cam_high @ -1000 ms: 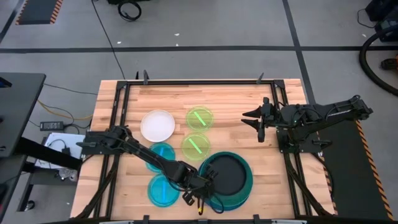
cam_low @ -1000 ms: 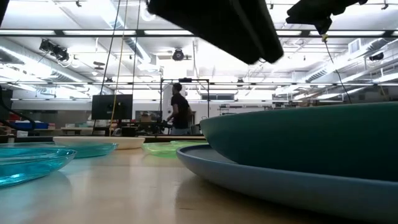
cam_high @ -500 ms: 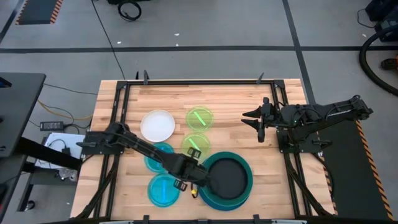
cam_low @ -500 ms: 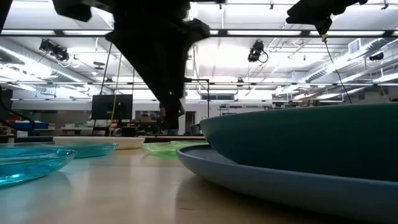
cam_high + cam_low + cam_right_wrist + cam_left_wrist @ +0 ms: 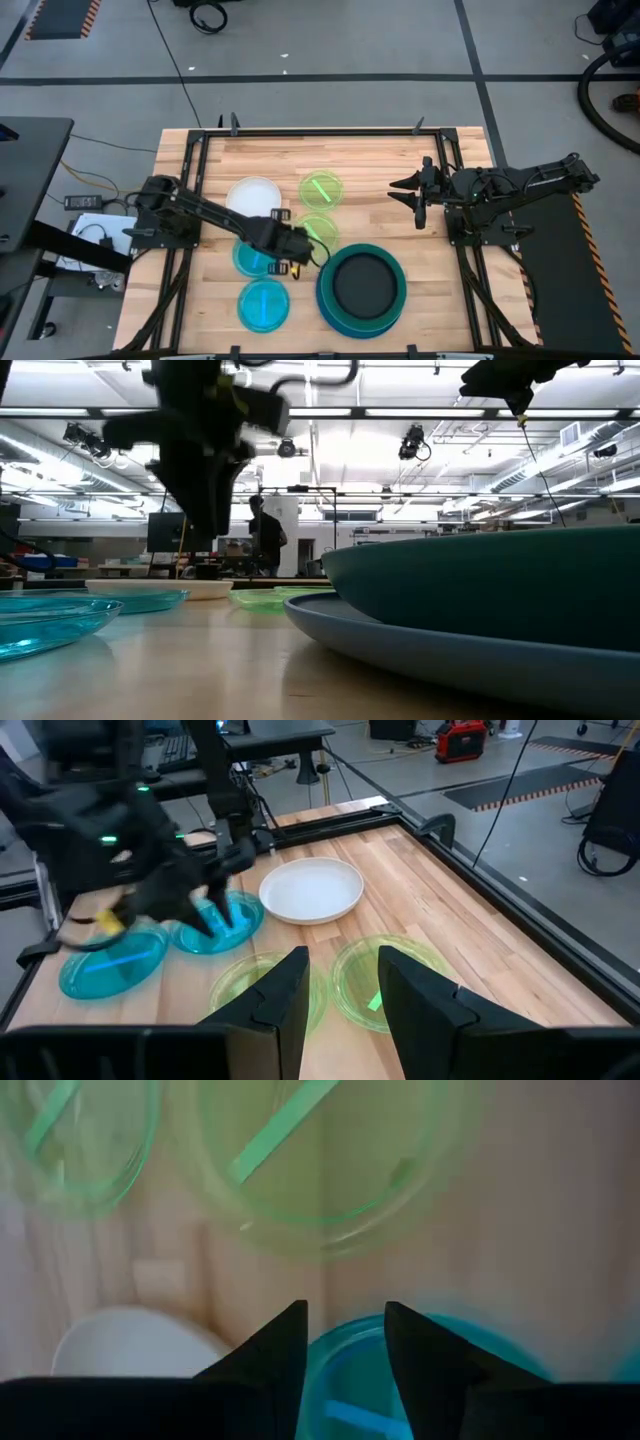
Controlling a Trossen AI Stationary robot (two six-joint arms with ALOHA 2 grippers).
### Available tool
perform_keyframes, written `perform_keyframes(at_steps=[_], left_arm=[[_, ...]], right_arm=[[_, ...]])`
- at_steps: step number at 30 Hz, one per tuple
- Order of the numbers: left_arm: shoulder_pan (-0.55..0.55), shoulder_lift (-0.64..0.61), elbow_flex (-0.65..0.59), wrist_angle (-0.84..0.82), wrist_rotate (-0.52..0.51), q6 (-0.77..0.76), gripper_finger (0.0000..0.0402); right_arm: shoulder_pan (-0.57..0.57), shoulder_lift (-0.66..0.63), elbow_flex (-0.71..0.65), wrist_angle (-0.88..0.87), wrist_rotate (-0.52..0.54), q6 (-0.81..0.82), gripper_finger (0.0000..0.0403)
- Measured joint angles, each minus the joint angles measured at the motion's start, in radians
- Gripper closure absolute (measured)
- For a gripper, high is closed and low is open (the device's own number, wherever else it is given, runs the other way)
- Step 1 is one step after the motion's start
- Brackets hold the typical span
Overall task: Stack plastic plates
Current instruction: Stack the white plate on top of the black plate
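A black plate (image 5: 365, 283) lies inside the teal plate (image 5: 394, 264), which rests on the blue plate (image 5: 323, 293) at the near right. The white plate (image 5: 253, 198), two lime plates (image 5: 321, 189) (image 5: 318, 230) and two cyan plates (image 5: 252, 258) (image 5: 263, 305) lie flat and separate on the wood. My left gripper (image 5: 290, 243) hovers open over the farther cyan plate's rim (image 5: 350, 1335), its fingers pointing down. In the low view this gripper (image 5: 205, 530) hangs above the tabletop. My right gripper (image 5: 415, 205) waits open, raised over the table's right side.
A black metal frame (image 5: 300, 132) borders the wooden table. Bare wood lies along the far edge and between the lime plates and the right arm. A person (image 5: 262, 535) stands in the room far behind the table. The stacked plates' walls (image 5: 480, 590) fill the low view's right.
My left gripper has drawn away from the near-left rim of the blue, teal and black stack, moving toward the table's far and left edges until it hangs over the farther cyan plate. The plates have stayed in place, and my right arm has kept still.
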Motion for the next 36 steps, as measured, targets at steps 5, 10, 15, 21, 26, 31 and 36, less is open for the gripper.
perform_keyframes(at_steps=[5, 10, 15, 21, 26, 31, 36], left_arm=[[0.058, -0.044, -0.104, 0.048, -0.026, -0.053, 0.026], [0.115, -0.055, -0.181, 0.089, -0.042, -0.095, 0.026], [0.167, -0.055, -0.236, 0.113, -0.07, -0.132, 0.026], [0.228, -0.055, -0.289, 0.146, -0.067, -0.155, 0.026], [0.279, -0.055, -0.323, 0.171, -0.012, -0.162, 0.026], [0.31, -0.055, -0.336, 0.182, 0.027, -0.152, 0.026], [0.315, -0.055, -0.336, 0.185, 0.028, -0.142, 0.026]], right_arm=[[0.0, 0.0, 0.0, 0.0, 0.0, -0.001, 0.0271], [0.0, 0.0, 0.0, -0.001, 0.0, -0.001, 0.0271], [0.0, 0.0, 0.0, -0.001, 0.0, -0.001, 0.0271], [0.0, 0.0, 0.0, -0.001, 0.0, -0.001, 0.0271], [0.0, 0.0, 0.0, -0.001, -0.006, -0.001, 0.0271], [0.0, 0.0, 0.0, -0.001, -0.006, -0.001, 0.0271], [0.0, 0.0, 0.0, -0.001, -0.006, -0.001, 0.0271]])
